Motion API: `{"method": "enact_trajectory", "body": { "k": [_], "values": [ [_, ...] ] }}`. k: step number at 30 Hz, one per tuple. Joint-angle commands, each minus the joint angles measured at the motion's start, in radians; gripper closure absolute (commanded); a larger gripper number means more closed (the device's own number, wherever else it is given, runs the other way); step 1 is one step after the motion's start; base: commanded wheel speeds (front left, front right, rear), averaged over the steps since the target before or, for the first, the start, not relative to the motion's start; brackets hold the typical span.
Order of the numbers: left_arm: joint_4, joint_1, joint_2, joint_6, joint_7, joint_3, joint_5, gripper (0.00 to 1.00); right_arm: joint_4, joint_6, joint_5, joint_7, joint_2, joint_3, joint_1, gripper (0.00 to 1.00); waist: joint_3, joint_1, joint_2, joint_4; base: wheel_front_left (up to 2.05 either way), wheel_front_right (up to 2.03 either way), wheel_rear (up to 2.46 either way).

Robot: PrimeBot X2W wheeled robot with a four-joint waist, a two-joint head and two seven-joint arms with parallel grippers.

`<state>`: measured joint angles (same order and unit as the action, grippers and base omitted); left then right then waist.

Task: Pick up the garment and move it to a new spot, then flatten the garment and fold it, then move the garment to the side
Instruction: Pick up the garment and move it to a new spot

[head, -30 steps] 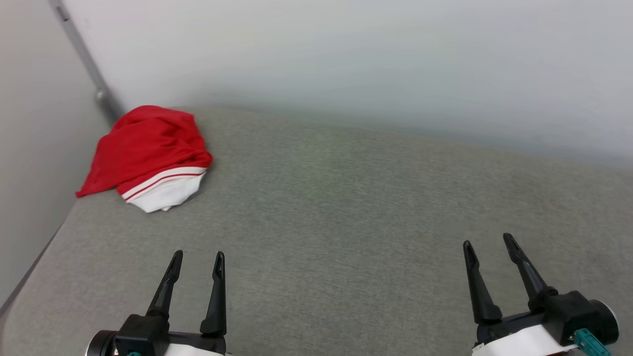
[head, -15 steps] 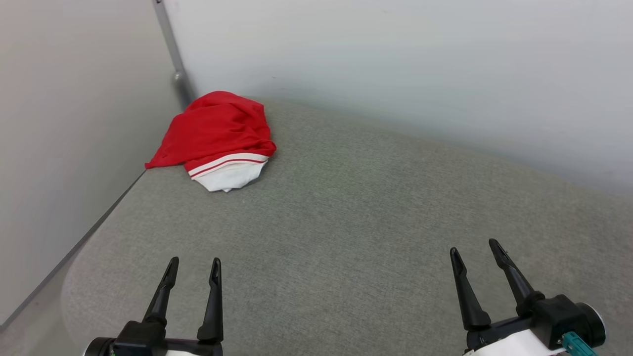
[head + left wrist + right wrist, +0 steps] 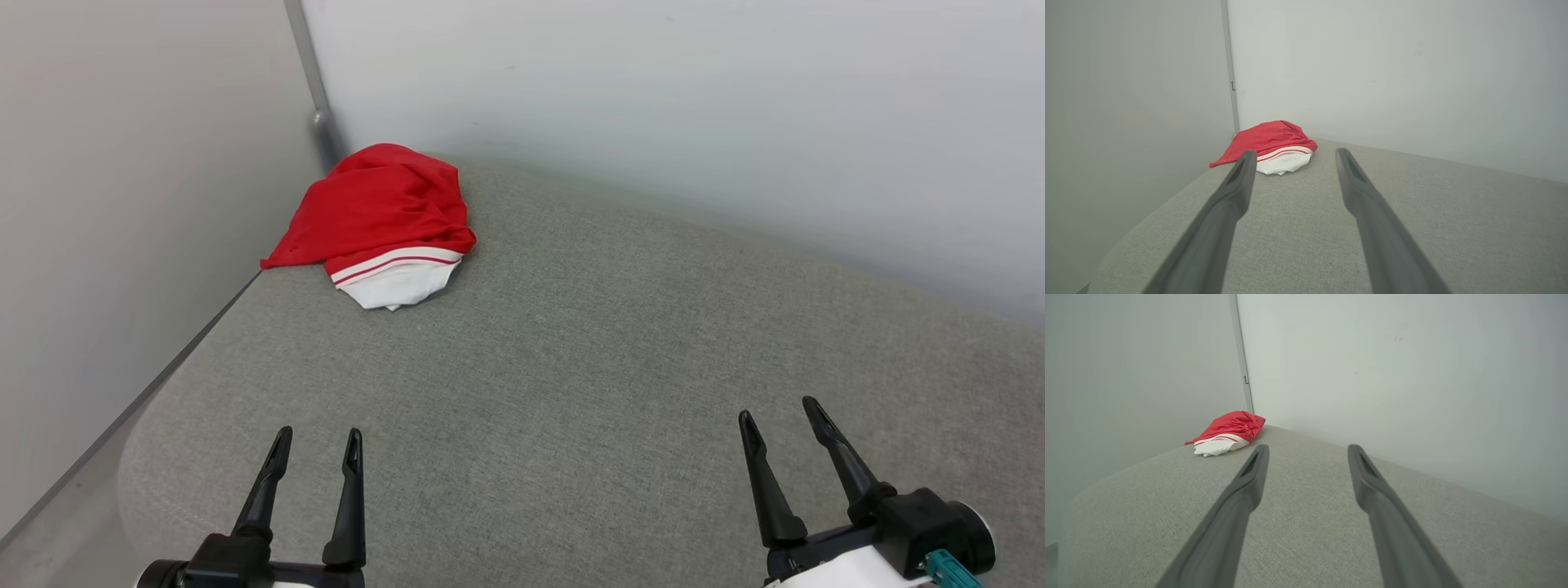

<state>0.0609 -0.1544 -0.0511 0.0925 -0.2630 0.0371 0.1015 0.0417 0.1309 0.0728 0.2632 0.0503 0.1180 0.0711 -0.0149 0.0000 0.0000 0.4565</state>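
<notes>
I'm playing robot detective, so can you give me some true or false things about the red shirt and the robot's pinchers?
The red shirt lies bunched up in the far left corner of the grey fabric surface. True.
The left gripper and right gripper are both open. True.
The left gripper is holding the red shirt. False: it is empty and well short of the shirt.
The red shirt is neatly folded. False: it is a crumpled heap with a white sleeve sticking out.
</notes>
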Motion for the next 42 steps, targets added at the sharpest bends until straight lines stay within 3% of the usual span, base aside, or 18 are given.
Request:
{"method": "enact_trajectory", "body": {
  "k": [1,7,13,16,18,21,31,36,42],
  "values": [
    [0.004,0.007,0.001,-0.004,-0.003,0.0,0.002,0.0,-0.002,0.0,0.002,0.002,0.0,0.0,-0.004,0.0,0.006,0.0,0.0,-0.005,0.0,0.0,0.0],
    [-0.021,0.04,0.001,0.007,-0.003,-0.02,0.103,0.0,-0.015,0.0,-0.018,0.002,0.0,0.005,-0.022,0.0,0.046,0.0,0.0,-0.027,0.0,0.0,0.0],
    [-0.066,0.129,-0.006,0.03,-0.003,-0.043,0.106,0.0,-0.029,0.0,-0.027,0.002,0.0,0.002,-0.051,0.0,0.126,0.0,0.0,-0.063,0.0,0.0,0.0],
    [-0.152,0.26,-0.1,0.036,-0.003,0.0,0.124,0.0,-0.066,0.0,-0.074,0.002,0.0,0.006,-0.08,0.0,0.208,0.0,0.0,-0.095,0.0,0.0,0.0],
    [-0.179,0.301,-0.129,0.036,-0.001,0.016,0.154,0.0,-0.075,0.0,-0.095,0.001,0.001,0.012,-0.089,0.0,0.232,0.0,0.0,-0.105,0.0,0.0,0.0],
    [-0.238,0.432,-0.241,0.037,0.068,0.07,0.234,0.0,-0.109,0.0,-0.13,-0.006,0.016,0.0,-0.118,0.0,0.297,0.0,0.0,-0.134,0.0,0.0,0.0],
    [-0.372,0.766,-0.553,0.036,0.473,0.152,0.59,0.0,-0.224,0.0,-0.163,-0.049,0.038,-0.006,-0.185,0.0,0.482,0.0,0.0,-0.241,0.0,0.0,0.0],
    [-0.437,0.886,-0.666,0.036,0.682,0.206,0.71,0.0,-0.247,0.0,-0.177,-0.052,0.037,-0.001,-0.196,0.0,0.552,0.0,0.0,-0.285,0.0,0.0,0.0],
    [-0.462,0.976,-0.745,0.037,0.893,0.268,0.836,0.0,-0.255,0.0,-0.183,-0.05,0.029,-0.003,-0.204,0.0,0.616,0.0,0.0,-0.319,0.0,0.0,0.0]
  ]
}}
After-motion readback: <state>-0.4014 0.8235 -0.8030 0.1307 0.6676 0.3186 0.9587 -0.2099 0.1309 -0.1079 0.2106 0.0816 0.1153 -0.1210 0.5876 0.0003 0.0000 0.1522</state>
